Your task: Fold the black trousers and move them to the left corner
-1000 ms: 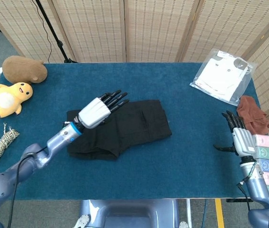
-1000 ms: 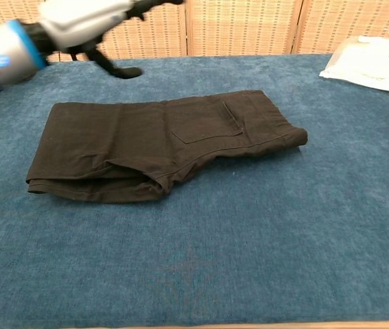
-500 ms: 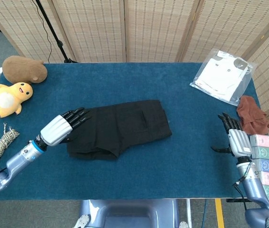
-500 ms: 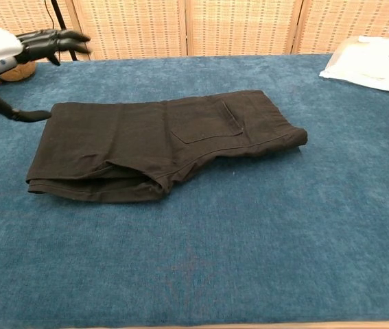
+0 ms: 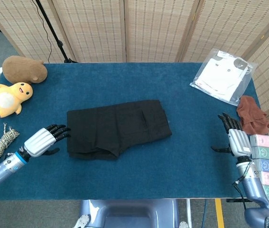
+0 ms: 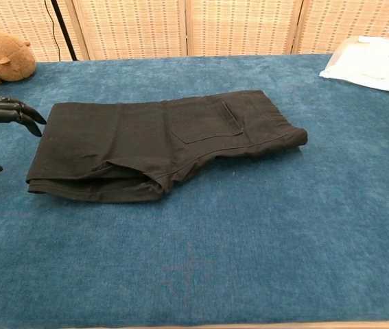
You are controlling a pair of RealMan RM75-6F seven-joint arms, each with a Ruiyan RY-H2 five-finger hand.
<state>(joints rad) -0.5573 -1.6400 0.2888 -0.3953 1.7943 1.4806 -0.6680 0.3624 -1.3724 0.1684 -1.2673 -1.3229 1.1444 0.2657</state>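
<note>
Head view: folded black trousers (image 5: 117,127) lie on the blue table (image 5: 139,175), just to the right of the robot's left hand (image 5: 43,140), whose fingers are spread and hold nothing, their tips close to the trousers' near edge without touching. Well to the right of the trousers, the right hand (image 5: 237,138) hovers with fingers open and empty, a rust-brown cloth (image 5: 253,115) just beyond it. Behind the left hand sits a yellow plush duck (image 5: 7,98).
</note>
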